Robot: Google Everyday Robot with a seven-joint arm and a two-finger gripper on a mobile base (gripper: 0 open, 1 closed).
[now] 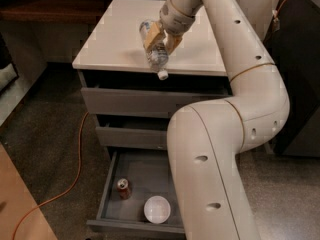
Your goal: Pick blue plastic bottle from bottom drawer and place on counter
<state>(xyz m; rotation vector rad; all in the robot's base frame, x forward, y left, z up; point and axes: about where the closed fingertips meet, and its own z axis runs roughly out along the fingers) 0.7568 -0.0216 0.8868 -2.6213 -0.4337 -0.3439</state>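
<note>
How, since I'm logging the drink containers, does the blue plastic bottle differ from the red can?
The blue plastic bottle is clear and white-capped; the red can is opaque red. The bottle is tilted, cap down, in the pincer above the front edge of the counter; the can stands upright in the open bottom drawer. Both are small drink containers.

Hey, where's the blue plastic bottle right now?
The blue plastic bottle is top centre of the camera view, in the opening claw, tilted cap-down over the front edge of the counter, well above the open bottom drawer.
</note>
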